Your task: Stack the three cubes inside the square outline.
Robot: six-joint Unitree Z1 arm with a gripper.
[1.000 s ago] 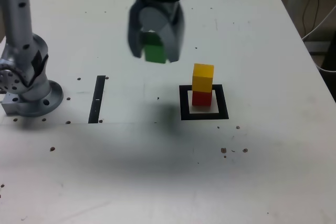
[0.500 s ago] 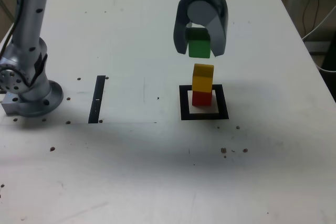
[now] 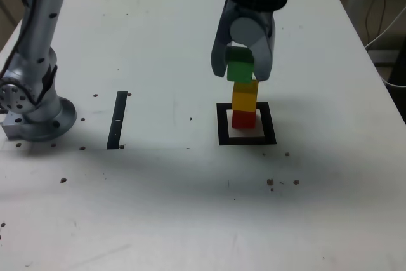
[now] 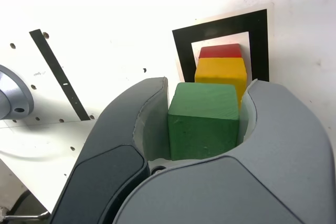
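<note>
A red cube [image 3: 243, 118] sits inside the square outline [image 3: 222, 132], and a yellow cube [image 3: 245, 96] rests on top of it. My gripper [image 3: 241, 70] is shut on the green cube [image 3: 240, 68], which hangs right at the yellow cube's top, shifted slightly toward the exterior view's left; contact cannot be told. In the wrist view the green cube [image 4: 203, 119] fills the space between the two grey fingers [image 4: 131, 129], with the yellow cube [image 4: 220, 73], the red cube [image 4: 219, 51] and the square outline [image 4: 181, 51] beyond it.
A thin black strip [image 3: 118, 119] lies on the white table at the exterior view's left of the outline. The arm's grey base [image 3: 35, 103] stands at the exterior view's far left. Small dark holes dot the tabletop. Cables hang past the table's right edge.
The gripper carried the green cube from the exterior view's left to over the stack, then came down until the cube reached the yellow cube's top. The stack stayed still.
</note>
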